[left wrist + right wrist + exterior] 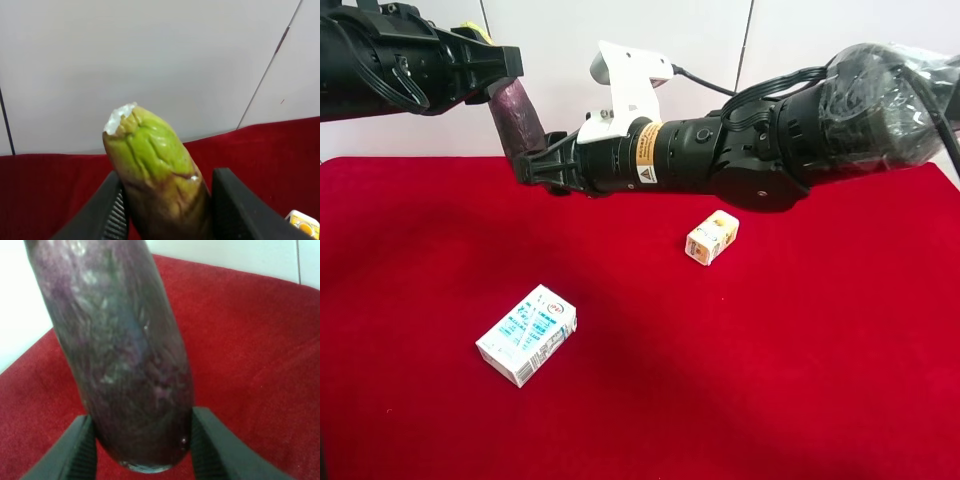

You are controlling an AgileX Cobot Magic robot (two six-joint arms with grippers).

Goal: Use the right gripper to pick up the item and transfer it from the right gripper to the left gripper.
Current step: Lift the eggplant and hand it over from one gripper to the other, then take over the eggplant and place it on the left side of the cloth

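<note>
The item point(518, 120), a dark purple eggplant toy, hangs upright in the air above the back of the red cloth, held at both ends. My right gripper point(532, 160), on the arm with the white housing and tan label, is shut on its lower purple end; the right wrist view shows the item point(120, 350) filling the gripper point(142, 450), both fingers against it. My left gripper point(498, 78), on the black arm at the exterior high view's left, grips the upper end. In the left wrist view the yellow-green tip point(150, 150) sticks out of the gripper point(167, 210).
A white-and-blue carton point(527, 334) lies at the front left of the red cloth point(770, 380). A small yellow carton point(712, 237) lies near the middle, under the right arm; it also shows in the left wrist view point(302, 222). A white wall stands behind.
</note>
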